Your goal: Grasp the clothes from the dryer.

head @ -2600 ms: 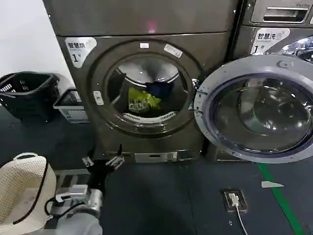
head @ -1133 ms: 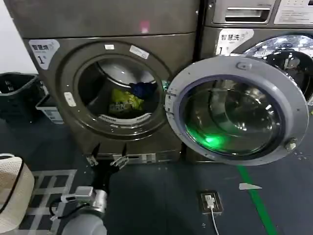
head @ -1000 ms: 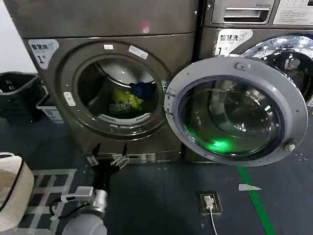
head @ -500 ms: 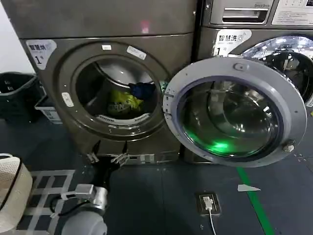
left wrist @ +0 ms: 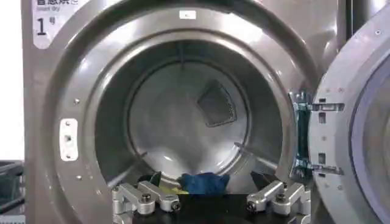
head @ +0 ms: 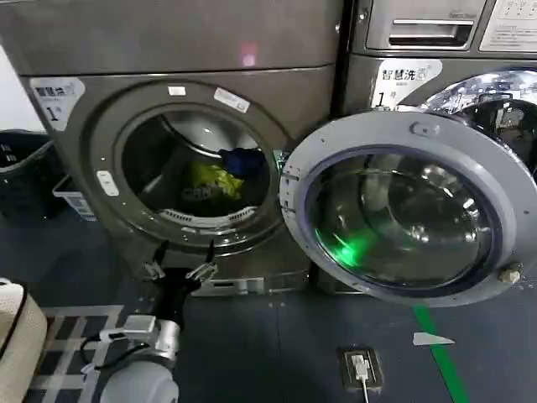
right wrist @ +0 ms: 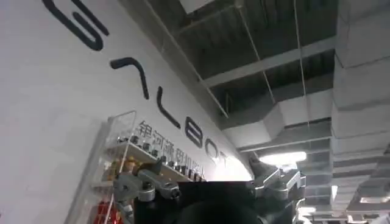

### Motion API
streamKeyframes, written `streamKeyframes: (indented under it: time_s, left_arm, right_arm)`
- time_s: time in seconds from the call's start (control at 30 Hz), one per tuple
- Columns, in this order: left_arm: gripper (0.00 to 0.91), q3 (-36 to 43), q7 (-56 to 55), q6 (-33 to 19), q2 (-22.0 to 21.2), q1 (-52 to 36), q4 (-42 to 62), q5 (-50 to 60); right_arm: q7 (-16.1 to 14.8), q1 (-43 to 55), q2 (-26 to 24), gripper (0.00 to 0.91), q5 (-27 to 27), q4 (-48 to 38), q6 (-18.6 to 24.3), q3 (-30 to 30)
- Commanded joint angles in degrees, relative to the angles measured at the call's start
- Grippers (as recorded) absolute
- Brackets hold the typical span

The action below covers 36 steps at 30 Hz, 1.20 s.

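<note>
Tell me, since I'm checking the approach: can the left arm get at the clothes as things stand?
Probably yes. The door is swung aside, the porthole is unobstructed, and the left gripper, jaws open, sits just below it, facing the clothes in the dryer.

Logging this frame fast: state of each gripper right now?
Left gripper: open, empty, low before the dryer.
Right gripper: open, empty, pointing up at the ceiling.

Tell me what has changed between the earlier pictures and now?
The left end effector has come up closer to the dryer, from the floor in front to just below the round opening, fingers open and holding nothing. The dryer now looks nearer. The clothes lie in the drum as before, untouched, and the door is open as earlier. The right end effector points up at a ceiling, open.
</note>
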Motion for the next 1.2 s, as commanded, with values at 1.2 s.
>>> streamKeyframes:
  time_s: [1.2]
  left_arm:
    - [0.907, 1.13, 0.35, 0.09, -0.51, -1.45, 1.28, 0.06]
  right_arm:
    - [0.73, -0.67, 0.32, 0.907, 3.32, 0.4, 0.23, 1.62]
